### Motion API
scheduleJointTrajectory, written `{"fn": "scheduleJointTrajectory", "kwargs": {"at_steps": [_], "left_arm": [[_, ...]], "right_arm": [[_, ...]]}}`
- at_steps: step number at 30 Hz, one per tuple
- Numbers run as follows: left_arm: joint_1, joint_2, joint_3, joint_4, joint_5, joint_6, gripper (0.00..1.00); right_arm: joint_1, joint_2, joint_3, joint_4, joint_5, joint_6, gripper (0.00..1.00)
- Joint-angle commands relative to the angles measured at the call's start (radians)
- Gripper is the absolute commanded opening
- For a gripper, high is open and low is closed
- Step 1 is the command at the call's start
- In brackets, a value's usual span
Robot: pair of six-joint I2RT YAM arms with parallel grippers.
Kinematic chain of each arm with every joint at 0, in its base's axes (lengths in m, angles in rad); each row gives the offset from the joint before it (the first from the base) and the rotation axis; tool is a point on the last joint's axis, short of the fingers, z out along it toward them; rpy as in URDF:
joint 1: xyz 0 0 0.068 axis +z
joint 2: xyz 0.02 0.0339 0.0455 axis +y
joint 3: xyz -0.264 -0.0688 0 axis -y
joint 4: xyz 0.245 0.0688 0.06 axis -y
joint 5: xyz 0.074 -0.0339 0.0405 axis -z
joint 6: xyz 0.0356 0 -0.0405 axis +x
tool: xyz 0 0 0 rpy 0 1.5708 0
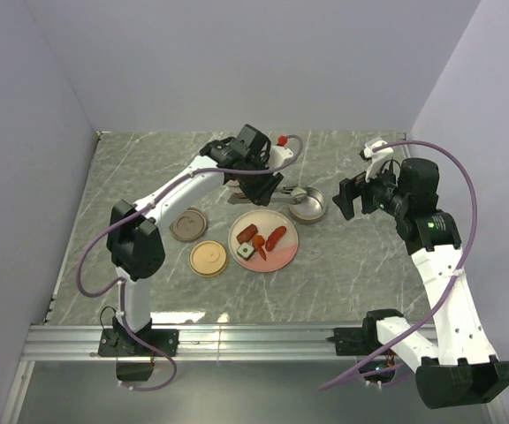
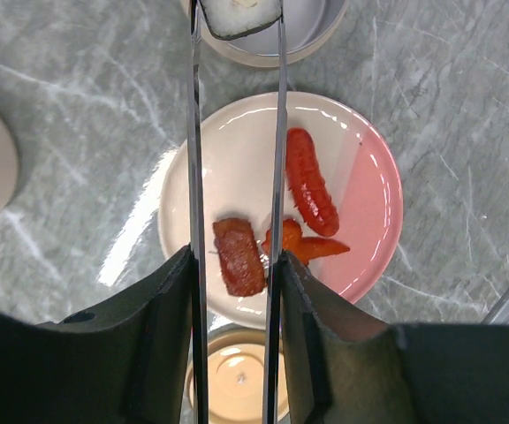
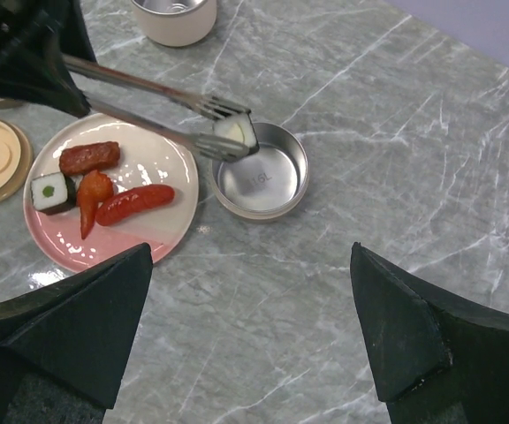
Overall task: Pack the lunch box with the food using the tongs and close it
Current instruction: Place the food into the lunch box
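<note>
Grey marbled surface [image 1: 369, 265]: carries every item.
Left end effector [image 2: 235, 261]: clamped on the silver tongs [image 2: 195, 177], above the plate.
Right end effector [image 3: 250, 265]: jaws spread wide, grasping nothing, raised to the right of the lunch box.
Pink-and-cream plate [image 3: 69, 252]: holds a dark red sausage [image 3: 89, 157], a bright red sausage [image 3: 135, 204], an orange carrot piece [image 3: 93, 193] and a sushi roll piece [image 3: 49, 191].
Round steel lunch box [image 3: 263, 181]: uncovered, just beside the plate.
Tan lid [image 1: 208, 258]: left of the plate.
Second sushi roll piece [image 3: 237, 131]: pinched between the tong tips, over the lunch box's far-left rim.
</note>
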Motion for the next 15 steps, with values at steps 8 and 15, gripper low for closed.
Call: {"fn": "scheduleJointTrajectory", "kwargs": {"at_steps": [8, 15], "left_arm": [[-0.041, 0.068, 0.074, 0.022, 0.035, -0.022, 0.27], [-0.046, 0.087, 0.091, -0.006, 0.028, -0.011, 0.31]], "right_arm": [[-0.012, -0.017, 0.014, 0.020, -0.023, 0.000, 1.00], [-0.012, -0.013, 0.017, 0.014, -0.021, -0.009, 1.00]]}}
